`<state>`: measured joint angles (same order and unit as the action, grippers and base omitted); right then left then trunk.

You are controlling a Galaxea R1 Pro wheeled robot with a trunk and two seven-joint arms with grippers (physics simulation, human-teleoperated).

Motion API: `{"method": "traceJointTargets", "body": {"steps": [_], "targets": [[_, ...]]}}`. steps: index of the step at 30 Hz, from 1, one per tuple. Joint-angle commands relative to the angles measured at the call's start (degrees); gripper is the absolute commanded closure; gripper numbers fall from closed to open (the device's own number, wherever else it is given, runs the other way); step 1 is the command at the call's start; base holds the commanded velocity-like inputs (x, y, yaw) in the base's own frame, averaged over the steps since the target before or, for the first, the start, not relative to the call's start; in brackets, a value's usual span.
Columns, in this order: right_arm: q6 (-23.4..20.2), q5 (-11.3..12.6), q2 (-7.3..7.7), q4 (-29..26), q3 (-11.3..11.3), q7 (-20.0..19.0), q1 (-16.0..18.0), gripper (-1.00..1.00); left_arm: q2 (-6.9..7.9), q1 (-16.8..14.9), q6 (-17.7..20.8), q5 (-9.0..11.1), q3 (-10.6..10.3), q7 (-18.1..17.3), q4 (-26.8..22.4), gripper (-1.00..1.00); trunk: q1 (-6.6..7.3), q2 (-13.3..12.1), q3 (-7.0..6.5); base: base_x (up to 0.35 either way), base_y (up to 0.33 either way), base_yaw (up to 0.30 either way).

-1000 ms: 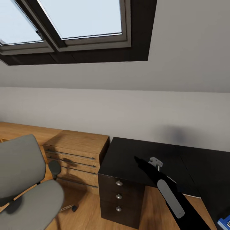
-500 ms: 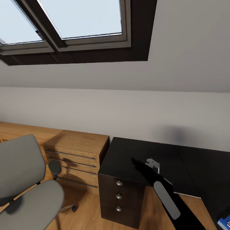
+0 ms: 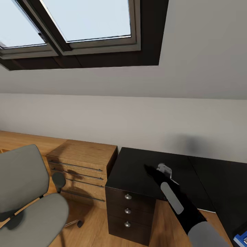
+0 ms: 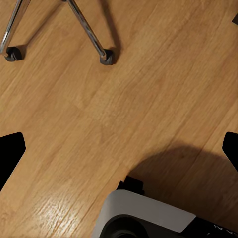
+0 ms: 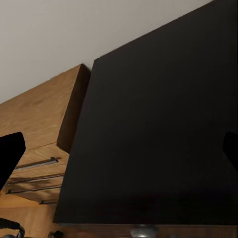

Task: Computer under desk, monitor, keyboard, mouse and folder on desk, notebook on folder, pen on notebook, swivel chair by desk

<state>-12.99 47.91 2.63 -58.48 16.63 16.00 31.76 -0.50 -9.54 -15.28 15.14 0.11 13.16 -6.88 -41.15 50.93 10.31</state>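
The desk [image 3: 137, 164] has a bare glossy black top [image 5: 158, 134] and a dark drawer unit with round knobs [image 3: 128, 210]. My right gripper [image 3: 149, 171] reaches over the desk's left end; in the right wrist view it [image 5: 119, 151] is open, its fingertips [image 5: 10, 153] wide apart with nothing between them. The grey swivel chair [image 3: 27, 199] stands at the lower left with an empty seat. My left gripper [image 4: 119, 153] hangs open over the wood floor, near the chair's chrome legs and castors [image 4: 106, 57]. A corner of the blue folder [image 3: 242, 237] shows at the lower right.
A light wooden dresser [image 3: 82, 161] with long bar handles stands against the left side of the desk. Behind runs a sloped grey wall with dark-framed skylights [image 3: 82, 20]. Wood floor [image 4: 148, 99] lies between the chair and the drawer unit. My own base [image 4: 144, 215] shows below the left gripper.
My right arm has stretched farther forward over the desk top and drifted slightly left. The chair, the desk and the camera have stayed still.
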Motion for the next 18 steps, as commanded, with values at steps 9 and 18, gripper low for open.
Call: {"method": "traceJointTargets", "body": {"steps": [9,18], "targets": [[0.2,-1.3,0.0,19.2,0.3,4.0,13.9,-1.0,-0.02,0.0,-0.3,0.2,0.0,0.1,0.0,-1.0,-0.01,0.1,0.09,0.0,0.0,0.0],[0.4,-4.4,-0.03,32.5,0.6,5.0,18.7,-1.0,-0.16,0.0,-0.4,0.2,0.0,0.1,0.0,-1.0,-0.01,0.1,0.09,0.0,0.0,0.0]]}}
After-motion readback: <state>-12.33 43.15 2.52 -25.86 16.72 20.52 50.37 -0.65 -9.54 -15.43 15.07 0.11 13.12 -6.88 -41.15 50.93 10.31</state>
